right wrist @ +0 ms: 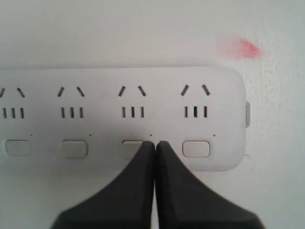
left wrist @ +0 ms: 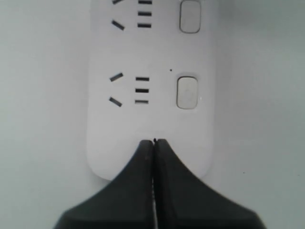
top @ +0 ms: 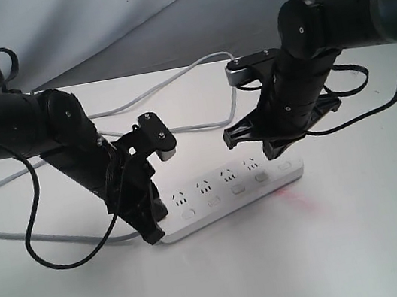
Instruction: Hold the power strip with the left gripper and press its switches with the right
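Power strip [right wrist: 105, 78] | left gripper [left wrist: 153, 143] closed, on end | right gripper [right wrist: 155, 144] closed

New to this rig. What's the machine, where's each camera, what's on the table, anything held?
It is a robot: a left arm and a right arm, each ending in a two-fingered hand. The wide picture comes from a camera off the arms. The two close-ups come from cameras on the wrists, one per arm. On the white table lie a white power strip and a red smudge. Nothing is gripped: both hands are shut. The left hand rests its tips on one end of the strip, seemingly pinning it. The right hand has its tips in the air above the strip, near the second switch from the other end.
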`<state>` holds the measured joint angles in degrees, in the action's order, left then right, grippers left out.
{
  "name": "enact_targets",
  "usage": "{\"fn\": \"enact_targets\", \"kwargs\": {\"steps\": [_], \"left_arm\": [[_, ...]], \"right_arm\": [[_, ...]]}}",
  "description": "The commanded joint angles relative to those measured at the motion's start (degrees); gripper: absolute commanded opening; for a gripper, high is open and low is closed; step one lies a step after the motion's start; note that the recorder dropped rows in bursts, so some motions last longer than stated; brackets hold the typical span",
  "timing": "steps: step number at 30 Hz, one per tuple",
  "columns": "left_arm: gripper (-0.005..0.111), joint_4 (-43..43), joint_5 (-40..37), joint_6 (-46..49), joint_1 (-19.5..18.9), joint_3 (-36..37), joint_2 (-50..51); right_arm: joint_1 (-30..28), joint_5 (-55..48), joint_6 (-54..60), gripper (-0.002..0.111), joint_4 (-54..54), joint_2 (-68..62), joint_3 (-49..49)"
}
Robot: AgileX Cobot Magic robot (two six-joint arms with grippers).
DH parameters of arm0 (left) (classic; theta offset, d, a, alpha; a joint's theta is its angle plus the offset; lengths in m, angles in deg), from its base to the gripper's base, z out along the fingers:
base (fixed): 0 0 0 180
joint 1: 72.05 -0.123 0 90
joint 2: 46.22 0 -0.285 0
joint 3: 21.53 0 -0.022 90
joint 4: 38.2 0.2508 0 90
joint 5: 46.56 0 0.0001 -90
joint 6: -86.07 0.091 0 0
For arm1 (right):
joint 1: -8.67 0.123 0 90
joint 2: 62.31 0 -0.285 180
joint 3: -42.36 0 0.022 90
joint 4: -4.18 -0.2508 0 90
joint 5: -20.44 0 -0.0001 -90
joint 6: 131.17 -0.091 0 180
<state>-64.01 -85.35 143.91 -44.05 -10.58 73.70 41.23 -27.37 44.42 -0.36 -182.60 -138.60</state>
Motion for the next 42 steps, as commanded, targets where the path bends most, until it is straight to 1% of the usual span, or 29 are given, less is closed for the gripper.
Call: {"fn": "enact_targets", "kwargs": {"steps": [1, 8, 15, 23, 30, 42], "left_arm": [[0.000, -0.59, 0.00, -0.64, 0.20, 0.08, 0.09], [0.000, -0.59, 0.00, -0.71, 0.20, 0.08, 0.09], [0.000, -0.59, 0.00, -0.84, 0.20, 0.08, 0.09], [0.000, -0.59, 0.00, -0.84, 0.20, 0.08, 0.09], [0.000, -0.59, 0.00, -0.84, 0.20, 0.08, 0.09], [0.000, -0.59, -0.11, -0.83, 0.20, 0.08, 0.09]], "right_arm": [[0.18, 0.30, 6.26, 0.000, -8.17, 0.19, 0.11], [2.23, 1.78, 6.58, 0.000, -7.42, 0.10, 0.11], [2.34, 1.39, -0.02, 0.000, 1.13, 0.10, 0.11], [2.34, 0.90, 0.07, 0.000, 1.12, -0.47, 0.11], [2.34, 0.67, 0.07, 0.000, 1.02, -3.88, 0.11], [2.34, 2.42, 0.07, 0.000, 0.87, -6.27, 0.11]]}}
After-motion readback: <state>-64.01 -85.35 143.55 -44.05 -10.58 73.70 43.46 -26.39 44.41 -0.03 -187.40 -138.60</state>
